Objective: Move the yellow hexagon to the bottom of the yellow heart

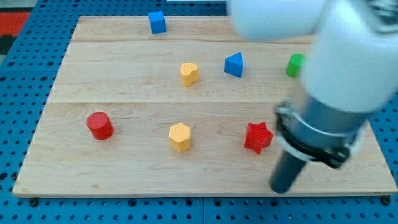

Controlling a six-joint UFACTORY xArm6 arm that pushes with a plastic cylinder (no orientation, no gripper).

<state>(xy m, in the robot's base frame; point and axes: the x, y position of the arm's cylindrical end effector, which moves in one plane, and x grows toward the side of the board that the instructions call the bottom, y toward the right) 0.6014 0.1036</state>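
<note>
The yellow hexagon (180, 136) sits on the wooden board, below centre. The yellow heart (189, 73) stands above it, a good gap apart and slightly to the view's right. My tip (282, 187) rests on the board near the bottom edge, well to the right of the hexagon. It is just below and to the right of the red star (258, 137), not touching it. The arm's body fills the view's upper right.
A red cylinder (99, 125) stands at the view's left. A blue cube (157, 22) is near the top edge. A blue triangular block (234, 65) lies right of the heart. A green block (295, 65) is partly hidden by the arm. The wooden board (124, 177) ends close below my tip.
</note>
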